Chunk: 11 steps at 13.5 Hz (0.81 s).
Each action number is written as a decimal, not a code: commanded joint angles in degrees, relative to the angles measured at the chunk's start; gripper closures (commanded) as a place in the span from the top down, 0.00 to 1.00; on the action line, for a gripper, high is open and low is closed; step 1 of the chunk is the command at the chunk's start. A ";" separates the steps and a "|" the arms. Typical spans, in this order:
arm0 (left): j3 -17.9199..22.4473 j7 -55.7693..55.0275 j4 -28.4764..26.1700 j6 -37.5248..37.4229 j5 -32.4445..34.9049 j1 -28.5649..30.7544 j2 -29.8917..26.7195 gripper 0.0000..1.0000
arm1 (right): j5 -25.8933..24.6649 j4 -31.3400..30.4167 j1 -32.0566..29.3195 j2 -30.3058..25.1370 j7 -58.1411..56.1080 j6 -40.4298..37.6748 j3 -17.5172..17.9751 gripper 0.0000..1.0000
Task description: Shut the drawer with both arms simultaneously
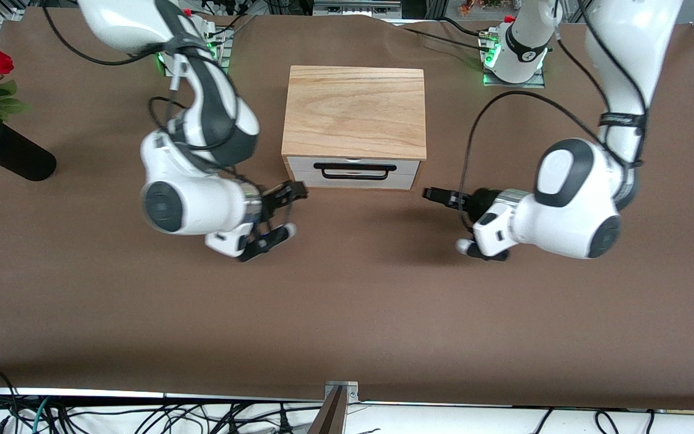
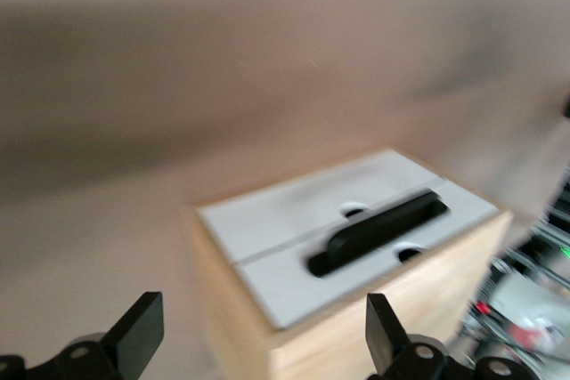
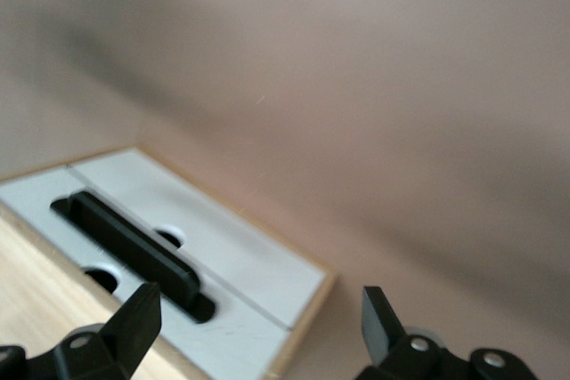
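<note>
The wood box point(image 1: 354, 113) sits mid-table, and its drawer point(image 1: 353, 172) looks pushed in flat, its long front facing the camera. The right gripper point(image 1: 287, 209) and left gripper point(image 1: 440, 196) hang beside its two ends, fingers spread wide, holding nothing.

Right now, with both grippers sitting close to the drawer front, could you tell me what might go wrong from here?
1. The drawer front looks flush with the box, so further pushing might only shove the box toward the bases.
2. The right gripper and left gripper flank the front's corners with fingers open; uneven contact could twist the box.
3. An open finger could snag the black handle.
</note>
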 commanded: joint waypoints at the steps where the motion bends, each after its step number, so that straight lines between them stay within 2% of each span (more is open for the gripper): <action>1: -0.69 0.61 4.26 -2.07 8.88 5.44 -0.71 1.00 | -1.50 3.29 -2.07 0.04 -2.43 -4.80 -4.89 1.00; 4: -1.03 1.40 4.62 -2.60 23.98 6.23 -5.36 1.00 | -2.56 3.91 -1.91 -2.42 -2.43 -7.98 -15.07 1.00; 7: -0.60 1.75 3.83 -2.08 32.70 6.59 -12.02 1.00 | -3.18 3.91 -2.08 -4.62 -2.70 -8.61 -22.82 1.00; 8: -0.42 1.15 2.17 -2.08 33.60 6.50 -15.53 1.00 | -3.61 3.82 -1.82 -6.45 -2.44 -8.69 -24.32 1.00; 10: -0.42 1.05 -4.31 -1.55 33.43 7.29 -22.56 1.00 | -8.25 3.38 -2.51 -9.00 -2.35 -8.09 -23.90 1.00; 11: -0.51 0.88 -8.52 -1.38 32.39 8.77 -26.78 1.00 | -11.32 3.12 -4.17 -10.41 -2.43 -8.08 -22.59 1.00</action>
